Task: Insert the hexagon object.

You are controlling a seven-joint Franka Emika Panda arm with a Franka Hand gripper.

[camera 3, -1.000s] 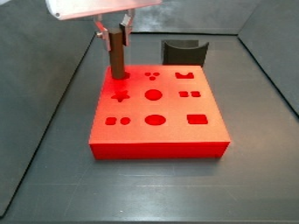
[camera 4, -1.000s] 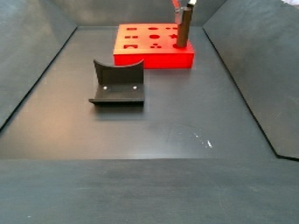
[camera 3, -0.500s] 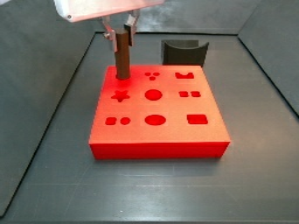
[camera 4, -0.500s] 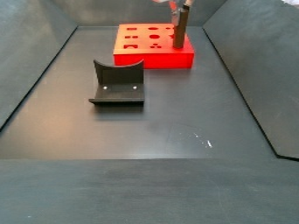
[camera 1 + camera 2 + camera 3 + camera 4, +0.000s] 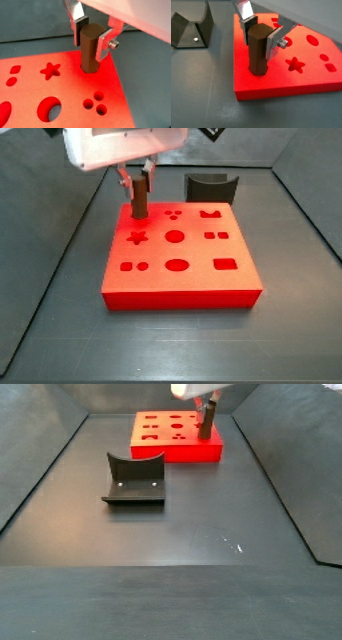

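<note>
The tool (image 5: 92, 36) hangs over a corner of the red block (image 5: 67, 95), its two silver fingers (image 5: 105, 42) closed flat against the sides of the hexagon object (image 5: 91, 49). That peg is brown, slim and upright, and both wrist views show the dark pads pressed to its upper part, so the tool has a firm hold of it with the plates only as far apart as the peg is thick. The lower end of the hexagon object (image 5: 257, 52) stands in the top face of the red block (image 5: 298, 75), near the edge and close to a corner, beside a star-shaped hole (image 5: 294, 63). How deep the end sits in the block cannot be told.

In a side view the tool (image 5: 135, 178) is at the far left corner of the red block (image 5: 181, 268), with the hexagon object (image 5: 138, 200) standing up from it. In the opposite side view the tool (image 5: 206, 406) and peg (image 5: 206, 422) are at the right end of the block (image 5: 177, 446).

The block's top shows further holes: round, oval, square and grouped small ones. A dark grey curved holder (image 5: 134, 480) sits on the table (image 5: 187, 574), well apart from the block.
</note>
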